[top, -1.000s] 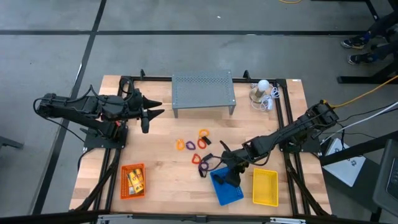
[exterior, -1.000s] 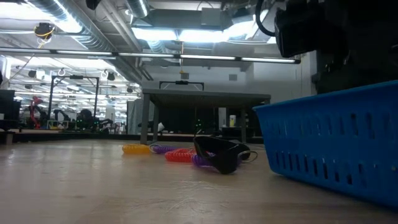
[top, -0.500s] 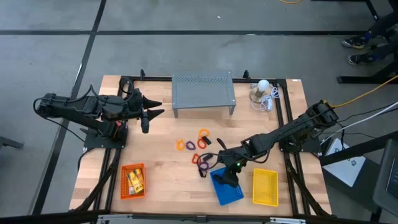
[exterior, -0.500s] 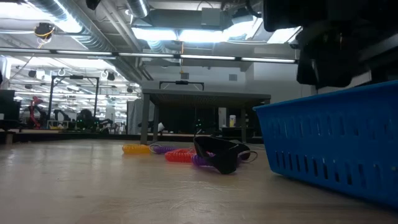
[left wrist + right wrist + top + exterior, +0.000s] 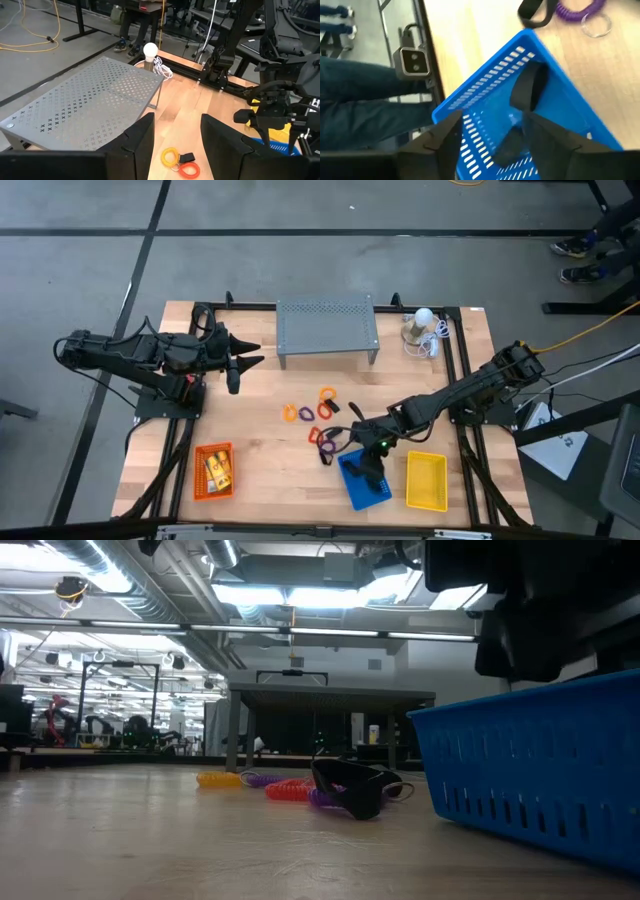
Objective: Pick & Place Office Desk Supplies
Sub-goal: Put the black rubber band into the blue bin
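Observation:
My right gripper [image 5: 368, 470] hangs open over the blue basket [image 5: 352, 492], fingers slanting down; a black clip-like piece [image 5: 527, 87] lies inside the basket beyond its fingers. Orange, purple and yellow loops [image 5: 305, 413] and another black piece [image 5: 330, 408] lie on the wood at mid-table. A purple loop [image 5: 580, 11] and a black strap [image 5: 535, 12] lie just outside the blue basket. Yellow-orange packets [image 5: 216, 468] sit in the orange basket [image 5: 200, 485]. My left gripper [image 5: 243, 356] waits open at the far left, above the table.
A yellow basket [image 5: 427, 498] stands right of the blue one, near the front edge. The grey perforated shelf [image 5: 327, 325] stands at the far middle, with a white bulb and cord [image 5: 425, 328] to its right. Black frame rails [image 5: 462, 380] run along the table's sides.
My right gripper has risen a little above the blue basket and rolled slightly. The loops and the black pieces on the table have stayed where they were.

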